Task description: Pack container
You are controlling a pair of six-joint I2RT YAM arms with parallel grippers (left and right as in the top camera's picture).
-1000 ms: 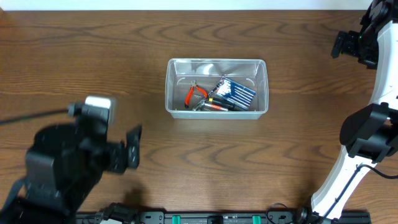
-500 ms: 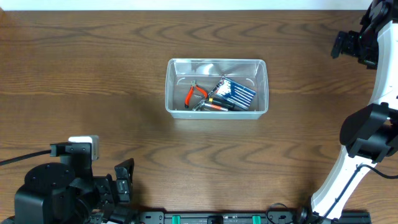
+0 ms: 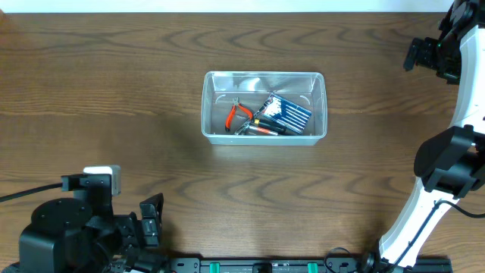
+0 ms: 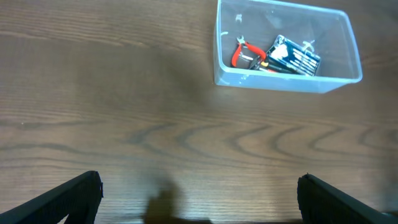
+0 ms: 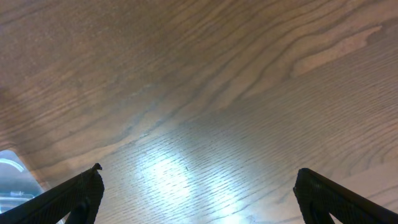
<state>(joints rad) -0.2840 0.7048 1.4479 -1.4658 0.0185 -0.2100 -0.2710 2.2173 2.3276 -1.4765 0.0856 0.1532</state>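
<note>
The clear plastic container [image 3: 208,106] sits on the wooden table, a little above centre. Inside lie red-handled pliers [image 3: 236,114], a dark blue packet [image 3: 289,112] and a small orange-tipped tool [image 3: 265,130]. It also shows in the left wrist view [image 4: 224,68] at the top right. My left gripper [image 3: 151,220] is pulled back at the bottom left, open and empty, far from the container; its fingers spread wide in the left wrist view [image 4: 199,193]. My right gripper [image 3: 419,54] is at the far right edge, open and empty over bare table [image 5: 196,190].
The white right arm [image 3: 447,167] runs down the right side of the table. The left arm's black body [image 3: 68,235] fills the bottom left corner. A corner of the container [image 5: 9,183] shows at the left edge of the right wrist view.
The left arm drew back from mid-left down to the bottom left corner a second ago, and has stayed still since. The right arm and container have not moved.
</note>
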